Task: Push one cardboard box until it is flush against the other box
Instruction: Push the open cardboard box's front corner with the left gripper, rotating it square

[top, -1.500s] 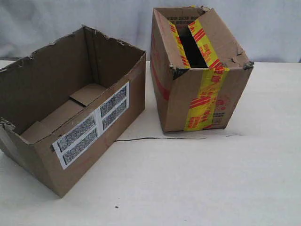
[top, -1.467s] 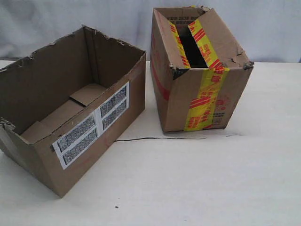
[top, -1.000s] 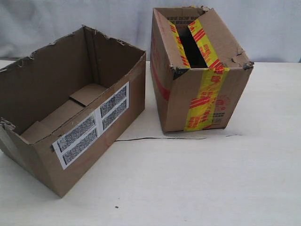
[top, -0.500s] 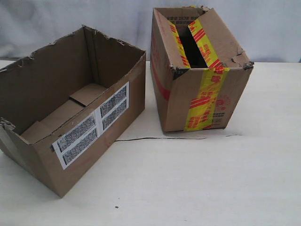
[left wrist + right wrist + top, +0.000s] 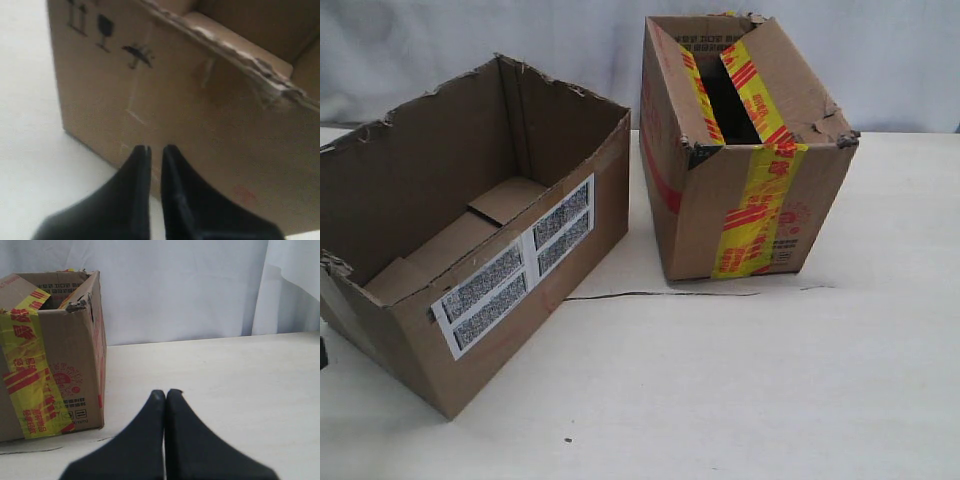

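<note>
The plain brown box [image 5: 470,250] with a ragged rim and white barcode labels stands open on the left. The taped box [image 5: 740,150], banded in yellow and red, stands to its right with a gap between them. In the left wrist view my left gripper [image 5: 155,148] points at the plain box's wall [image 5: 200,100] below the black handling symbols, very close to it, its fingers almost together and holding nothing. Only a dark tip [image 5: 322,352] of it shows at the exterior view's left edge. My right gripper [image 5: 166,392] is shut and empty over the table, to the right of the taped box [image 5: 50,350].
Both boxes rest on a pale table [image 5: 720,380]. A thin dark strip [image 5: 660,294] lies on it between the boxes, near the taped box's base. A white cloth backdrop [image 5: 200,285] hangs behind the table.
A dark tip of the left gripper has come into the exterior view at the left edge, beside the plain box. Neither box has moved.
</note>
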Controlling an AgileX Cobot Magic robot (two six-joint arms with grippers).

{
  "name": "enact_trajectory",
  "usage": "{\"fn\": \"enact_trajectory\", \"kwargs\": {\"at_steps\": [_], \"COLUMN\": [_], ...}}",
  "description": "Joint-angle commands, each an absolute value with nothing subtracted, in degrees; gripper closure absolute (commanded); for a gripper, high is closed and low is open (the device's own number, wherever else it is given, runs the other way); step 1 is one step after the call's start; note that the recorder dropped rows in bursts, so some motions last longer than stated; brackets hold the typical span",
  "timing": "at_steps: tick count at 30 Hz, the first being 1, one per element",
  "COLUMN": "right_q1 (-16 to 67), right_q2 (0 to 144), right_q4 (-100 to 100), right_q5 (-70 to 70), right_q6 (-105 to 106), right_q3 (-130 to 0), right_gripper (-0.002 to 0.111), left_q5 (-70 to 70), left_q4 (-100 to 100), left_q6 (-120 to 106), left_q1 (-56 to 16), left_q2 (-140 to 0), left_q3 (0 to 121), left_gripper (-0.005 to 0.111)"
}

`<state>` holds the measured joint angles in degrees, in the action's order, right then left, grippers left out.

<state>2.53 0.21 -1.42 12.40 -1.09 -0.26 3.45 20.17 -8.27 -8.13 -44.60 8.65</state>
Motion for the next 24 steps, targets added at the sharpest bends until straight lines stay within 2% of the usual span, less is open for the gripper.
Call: {"fn": "enact_trajectory", "kwargs": {"at_steps": [1,15,24], "right_q1": [2.7,2.7,2.7], "right_q2": [0.0,0.0,0.0], "right_q4": [-1.1,-1.1,-1.1], "right_q5": [12.3,12.3,12.3], "right_q6": [-0.7,-0.7,-0.7], "right_q3": [0.0,0.0,0.0], "right_gripper": [0.109,0.109,0.109], "left_q5": [-2.8,-16.2,-17.9], "left_q4": [20.1,20.1,16.7], "left_q6": [-9.4,-7.0,-3.9], "left_q1": [-13.5,-26.2,-27.4], "left_q2": [-52.7,-60.6,-71.3], "left_q3": [10.7,11.2,18.0], "left_gripper": [0.107,0.107,0.107]}}
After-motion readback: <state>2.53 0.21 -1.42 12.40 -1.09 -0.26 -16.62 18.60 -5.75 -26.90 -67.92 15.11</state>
